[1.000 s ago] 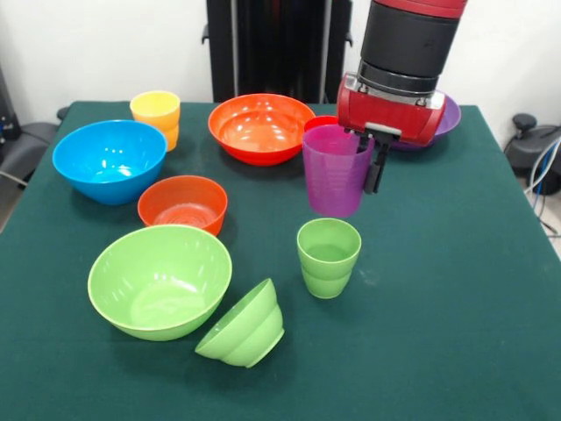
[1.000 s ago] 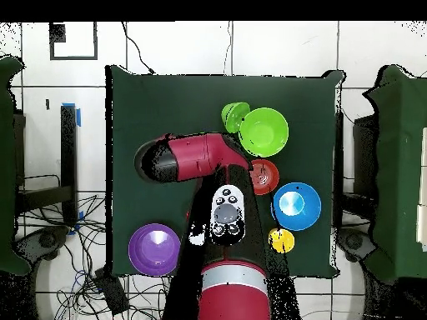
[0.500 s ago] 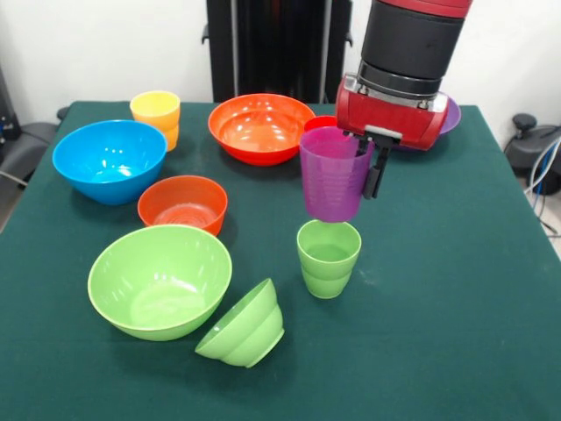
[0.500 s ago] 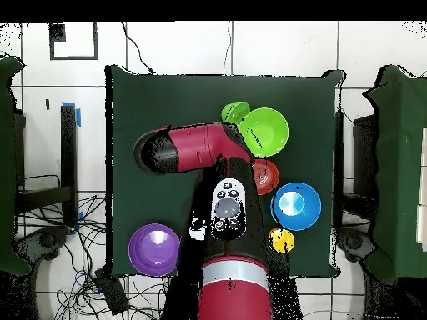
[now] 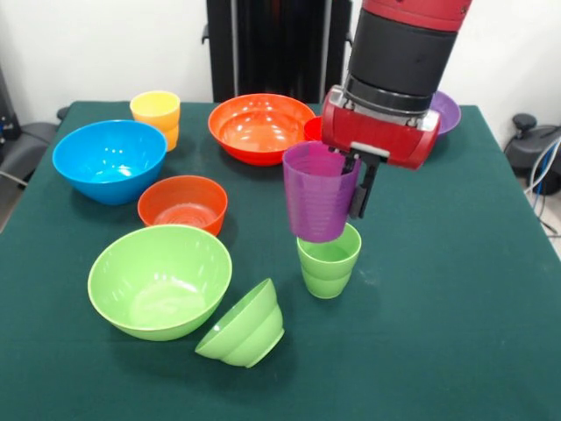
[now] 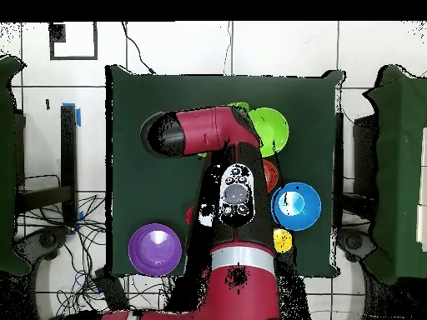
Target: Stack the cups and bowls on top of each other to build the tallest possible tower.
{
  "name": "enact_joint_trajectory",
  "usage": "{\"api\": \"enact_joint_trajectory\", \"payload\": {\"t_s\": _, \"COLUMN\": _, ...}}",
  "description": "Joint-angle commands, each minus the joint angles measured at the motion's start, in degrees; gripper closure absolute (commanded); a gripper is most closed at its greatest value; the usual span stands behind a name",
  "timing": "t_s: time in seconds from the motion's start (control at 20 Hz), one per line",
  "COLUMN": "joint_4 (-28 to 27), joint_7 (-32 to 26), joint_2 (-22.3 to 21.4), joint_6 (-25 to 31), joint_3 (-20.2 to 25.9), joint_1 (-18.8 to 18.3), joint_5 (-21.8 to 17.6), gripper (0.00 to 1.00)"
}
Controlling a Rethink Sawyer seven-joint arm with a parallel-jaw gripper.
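I am watching the red and black arm's gripper clamping the rim of the glossy purple plastic tumbler, one dark finger running down the cup's right outer wall. The purple tumbler is hanging upright in the air, its base overlapping the left part of the rim of the light green plastic tumbler, which is standing upright on the dark green table; I cannot tell whether the two are touching.

Left of the green tumbler, the small ribbed light green bowl is lying tipped on its side, just beside the large light green bowl. Farther back, the small orange-red ribbed bowl, the large blue bowl and the large orange bowl are sitting upright, with the yellow tumbler at the far left. The large purple bowl is sitting at the far right, partly hidden behind the arm in the front view. In the overhead view, the arm is covering the purple and green tumblers.
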Motion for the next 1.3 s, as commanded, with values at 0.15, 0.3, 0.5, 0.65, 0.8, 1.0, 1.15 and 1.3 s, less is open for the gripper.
{"api": "enact_joint_trajectory", "payload": {"t_s": 0.15, "joint_4": -6.04, "joint_7": -4.39, "joint_2": 4.59, "joint_6": 7.4, "joint_3": 4.87, "joint_1": -1.02, "joint_5": -0.23, "gripper": 1.0}}
{"api": "enact_joint_trajectory", "payload": {"t_s": 0.3, "joint_4": -7.0, "joint_7": -4.44, "joint_2": 4.92, "joint_6": 8.2, "joint_3": 4.86, "joint_1": -1.0, "joint_5": -0.03, "gripper": 1.0}}
{"api": "enact_joint_trajectory", "payload": {"t_s": 0.5, "joint_4": -7.45, "joint_7": -4.54, "joint_2": 4.94, "joint_6": 8.99, "joint_3": 4.87, "joint_1": -1.04, "joint_5": 0.22, "gripper": 1.0}}
{"api": "enact_joint_trajectory", "payload": {"t_s": 0.65, "joint_4": -7.85, "joint_7": -4.27, "joint_2": 5.26, "joint_6": 9.2, "joint_3": 4.74, "joint_1": -0.95, "joint_5": 0.3, "gripper": 1.0}}
{"api": "enact_joint_trajectory", "payload": {"t_s": 0.8, "joint_4": -8.04, "joint_7": -3.69, "joint_2": 5.3, "joint_6": 9.56, "joint_3": 4.55, "joint_1": -0.74, "joint_5": 0.56, "gripper": 1.0}}
{"api": "enact_joint_trajectory", "payload": {"t_s": 1.0, "joint_4": -8.32, "joint_7": -3.37, "joint_2": 5.6, "joint_6": 9.66, "joint_3": 4.25, "joint_1": -0.34, "joint_5": 0.48, "gripper": 1.0}}
{"api": "enact_joint_trajectory", "payload": {"t_s": 1.15, "joint_4": -8.88, "joint_7": -3.43, "joint_2": 5.95, "joint_6": 10.0, "joint_3": 4.16, "joint_1": -0.2, "joint_5": 0.38, "gripper": 1.0}}
{"api": "enact_joint_trajectory", "payload": {"t_s": 1.3, "joint_4": -8.54, "joint_7": -3.56, "joint_2": 5.91, "joint_6": 9.64, "joint_3": 4.18, "joint_1": -0.3, "joint_5": 0.3, "gripper": 1.0}}
